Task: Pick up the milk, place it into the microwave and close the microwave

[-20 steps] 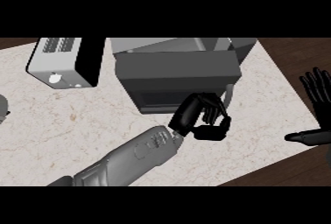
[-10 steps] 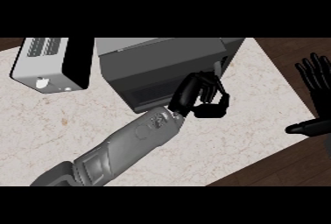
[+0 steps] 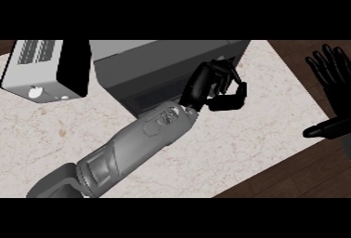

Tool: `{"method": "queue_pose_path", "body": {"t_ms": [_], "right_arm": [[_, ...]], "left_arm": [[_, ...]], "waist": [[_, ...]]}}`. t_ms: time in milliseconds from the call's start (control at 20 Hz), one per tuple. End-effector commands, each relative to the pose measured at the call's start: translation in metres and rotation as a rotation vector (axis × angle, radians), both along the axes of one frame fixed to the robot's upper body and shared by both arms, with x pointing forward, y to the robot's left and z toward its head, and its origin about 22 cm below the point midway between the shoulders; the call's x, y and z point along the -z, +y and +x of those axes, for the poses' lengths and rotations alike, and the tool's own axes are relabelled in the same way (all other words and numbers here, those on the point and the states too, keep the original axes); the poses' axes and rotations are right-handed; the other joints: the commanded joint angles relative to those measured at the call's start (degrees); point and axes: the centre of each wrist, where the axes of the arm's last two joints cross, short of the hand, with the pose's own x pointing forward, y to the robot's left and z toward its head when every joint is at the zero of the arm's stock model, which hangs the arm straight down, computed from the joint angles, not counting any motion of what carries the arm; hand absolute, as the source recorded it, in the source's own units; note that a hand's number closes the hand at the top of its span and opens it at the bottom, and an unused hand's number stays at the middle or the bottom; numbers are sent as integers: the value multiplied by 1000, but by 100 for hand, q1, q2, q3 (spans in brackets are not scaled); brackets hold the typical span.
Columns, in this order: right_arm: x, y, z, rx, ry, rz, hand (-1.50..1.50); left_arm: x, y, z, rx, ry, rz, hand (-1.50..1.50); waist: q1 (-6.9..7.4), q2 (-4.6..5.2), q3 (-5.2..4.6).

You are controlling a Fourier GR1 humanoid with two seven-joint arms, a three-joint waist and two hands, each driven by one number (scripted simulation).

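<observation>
No milk is seen anywhere on the counter [image 3: 260,139]; it may be hidden in the one microwave [image 3: 158,65] at the far edge. The left hand [image 3: 219,88] is clenched at the microwave's front, with nothing seen in it; the right hand [image 3: 336,93] is rested open at the right edge. Milk is judged light and easily squashed, best taken by its sides. One toaster [image 3: 41,67] is counted at the far left corner.

A boxy dark grey microwave [image 3: 154,67] stands at the back of the pale speckled stone counter [image 3: 260,139], with a white slotted toaster [image 3: 37,67] just to its left. The left hand [image 3: 216,88] is at the microwave's front right corner, its forearm crossing the counter from the lower left. The right hand [image 3: 332,83] shows at the right edge, beyond the counter's side, over the dark wooden floor [image 3: 295,181].
</observation>
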Motion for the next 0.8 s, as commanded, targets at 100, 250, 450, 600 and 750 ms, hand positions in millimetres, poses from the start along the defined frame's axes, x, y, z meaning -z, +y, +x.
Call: {"method": "queue_pose_path", "body": {"t_ms": [100,250,450,600,750], "right_arm": [[-11,11,6,-167,-16,11,-150],[-28,15,10,-218,-38,-52,-150],[-48,40,14,-403,-88,-99,150],[-57,53,14,-469,-103,-130,150],[-65,62,12,-510,-110,-153,150]], "left_arm": [[-14,-9,6,-2,-29,5,150],[-11,-9,5,-18,-16,0,150],[-9,-9,4,-24,-15,-5,150],[-12,-9,5,-35,-18,-11,150],[-11,-9,6,-51,-17,-12,150]], "waist": [[-137,63,25],[-177,46,16],[-152,2,24],[-184,27,30],[-261,21,30]]}}
